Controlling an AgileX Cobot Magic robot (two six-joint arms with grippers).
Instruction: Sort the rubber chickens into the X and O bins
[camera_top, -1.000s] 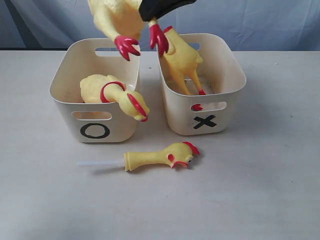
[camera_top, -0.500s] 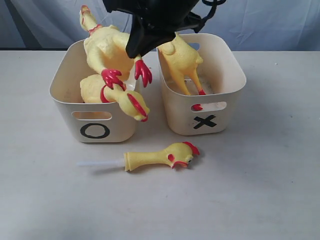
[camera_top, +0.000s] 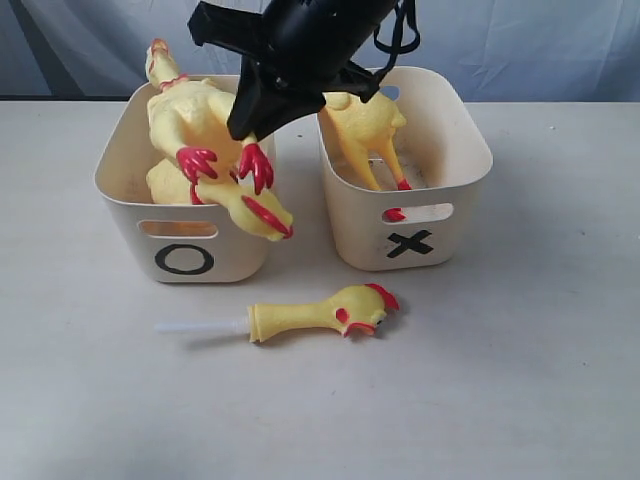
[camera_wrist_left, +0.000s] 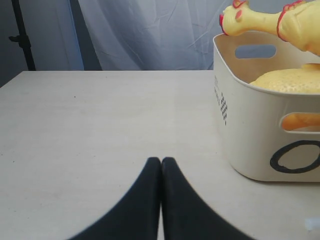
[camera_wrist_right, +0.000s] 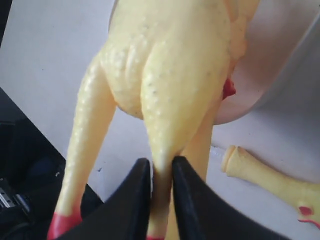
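1. Over the cream plastic O-marked bin (camera_top: 125, 235), the right hand (camera_wrist_right: 161, 167) pinches a yellow bumpy rubber chicken (camera_top: 185, 110) by its leg, body still above the rim, ready for release.
2. Left hand (camera_wrist_left: 161, 167) closed, empty, parked aside.

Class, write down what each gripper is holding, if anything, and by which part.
Right gripper pinches a whole rubber chicken by one leg, just above the foot, over the O bin. Left gripper is shut on nothing.
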